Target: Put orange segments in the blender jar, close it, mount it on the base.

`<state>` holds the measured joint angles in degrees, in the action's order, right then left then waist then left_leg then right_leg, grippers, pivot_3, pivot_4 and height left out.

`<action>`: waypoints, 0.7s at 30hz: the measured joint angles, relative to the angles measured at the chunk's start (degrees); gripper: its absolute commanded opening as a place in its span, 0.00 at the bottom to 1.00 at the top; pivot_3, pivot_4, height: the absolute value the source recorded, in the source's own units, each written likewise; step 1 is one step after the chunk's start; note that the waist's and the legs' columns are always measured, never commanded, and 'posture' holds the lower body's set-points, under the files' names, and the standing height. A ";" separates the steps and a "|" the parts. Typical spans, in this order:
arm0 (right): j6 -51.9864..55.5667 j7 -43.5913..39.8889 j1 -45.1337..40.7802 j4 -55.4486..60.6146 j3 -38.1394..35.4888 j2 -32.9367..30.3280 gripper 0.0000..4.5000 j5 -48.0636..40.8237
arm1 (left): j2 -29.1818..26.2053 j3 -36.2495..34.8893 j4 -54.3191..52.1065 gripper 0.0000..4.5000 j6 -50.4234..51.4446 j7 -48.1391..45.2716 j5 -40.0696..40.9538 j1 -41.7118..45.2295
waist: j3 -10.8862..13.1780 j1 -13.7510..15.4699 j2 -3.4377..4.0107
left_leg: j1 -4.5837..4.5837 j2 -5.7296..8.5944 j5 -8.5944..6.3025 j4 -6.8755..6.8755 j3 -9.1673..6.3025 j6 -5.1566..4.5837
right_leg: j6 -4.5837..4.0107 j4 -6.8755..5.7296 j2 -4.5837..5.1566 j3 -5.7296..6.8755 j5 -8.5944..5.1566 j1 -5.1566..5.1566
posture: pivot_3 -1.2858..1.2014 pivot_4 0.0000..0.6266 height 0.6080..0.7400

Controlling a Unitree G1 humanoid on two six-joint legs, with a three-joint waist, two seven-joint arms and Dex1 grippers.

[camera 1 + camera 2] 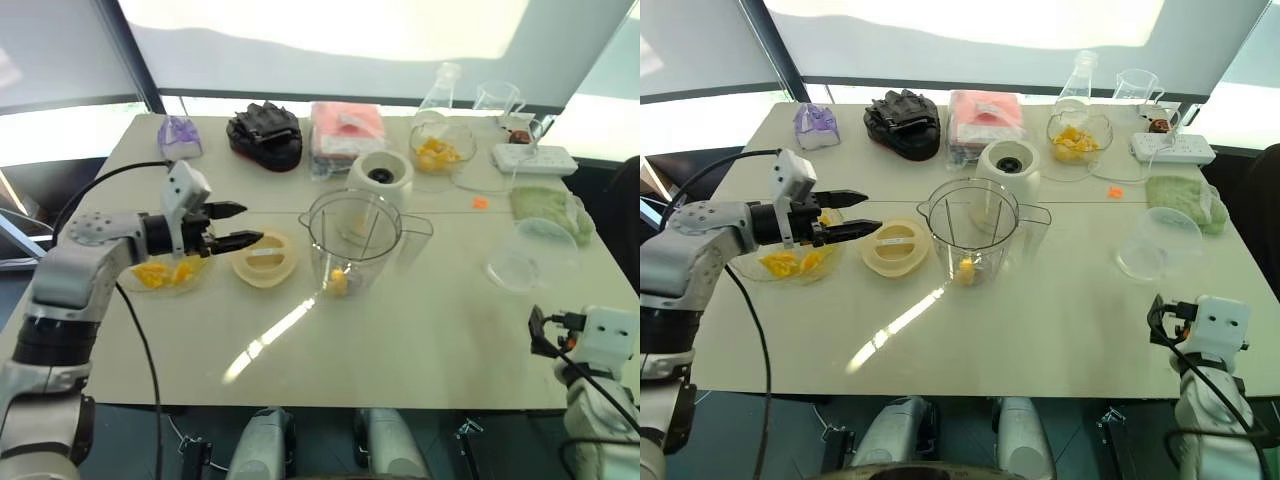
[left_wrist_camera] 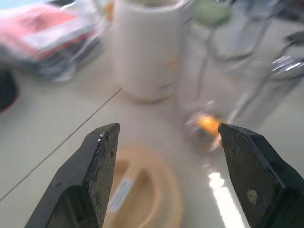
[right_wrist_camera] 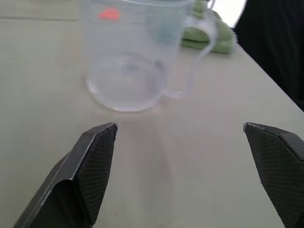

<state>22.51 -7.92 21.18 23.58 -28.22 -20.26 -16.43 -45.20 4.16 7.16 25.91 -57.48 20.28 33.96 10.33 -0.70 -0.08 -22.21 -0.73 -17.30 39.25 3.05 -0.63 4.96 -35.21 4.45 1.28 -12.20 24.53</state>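
Left gripper point(image 1: 250, 224) hangs above the left part of the desk point(image 1: 420, 340), fingers partly open with nothing between them, tips pointing toward the middle and reaching over the left rim of the cream lid point(image 1: 264, 258). Under its wrist, near the left edge, sits the bowl of orange segments point(image 1: 160, 275), a heap of pieces in it. The lid lies flat on the desk, just left of the blender jar point(image 1: 355, 240). The jar stands upright and uncovered in the middle of the desk, and there's one orange segment point(image 1: 338, 281) down on its bottom, glowing through the clear wall in the left wrist view too. Just behind the jar, toward the far edge, stands the white base point(image 1: 380, 175), its dark socket facing up, jar and base apart. Over at the near right corner, the right gripper point(image 3: 180, 126) sits low, just off the near edge, fingers far apart and holding nothing, looking toward a clear jug point(image 1: 530, 255) near the right edge with a green cloth point(image 1: 545, 210) behind it. A second bowl of orange pieces point(image 1: 440, 150) waits by the far edge, right of the base.
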 measured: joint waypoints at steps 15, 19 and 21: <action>13.92 -11.42 14.83 29.68 -8.56 -5.63 0.98 -28.65 | 14.41 13.59 56.57 0.76 -27.06 -10.20 -24.11 29.65 | 0.07 0.76 -0.68 | -0.22 -0.03 -0.04 -0.03 -0.04 -0.18 | 0.02 0.13 0.01 0.15 -0.01 0.12 | 0.52 0.24 1.00; 14.89 -8.80 12.01 33.06 -5.43 -7.47 0.98 -38.46 | 14.54 15.34 60.70 0.76 -30.52 -12.89 -28.30 31.00 | 0.09 1.21 -0.81 | -0.24 -0.07 -0.04 -0.03 -0.08 -0.18 | 0.01 0.12 0.05 0.20 -0.01 0.12 | 0.52 0.24 1.00; 14.94 -7.08 10.49 34.03 -4.06 -8.32 0.98 -41.34 | 14.52 15.99 61.81 0.76 -32.59 -13.89 -30.05 31.02 | 0.09 1.42 -0.86 | -0.26 -0.07 -0.04 -0.03 -0.08 -0.18 | 0.01 0.13 0.06 0.21 -0.01 0.12 | 0.52 0.24 1.00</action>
<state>37.45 -15.00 31.67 57.61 -32.28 -28.58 -57.78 -30.68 20.15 68.98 -6.68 -71.36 -9.76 64.98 10.42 0.72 -0.94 -22.47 -0.80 -17.34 39.22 2.97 -0.81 4.97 -35.08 4.51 1.49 -12.21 24.65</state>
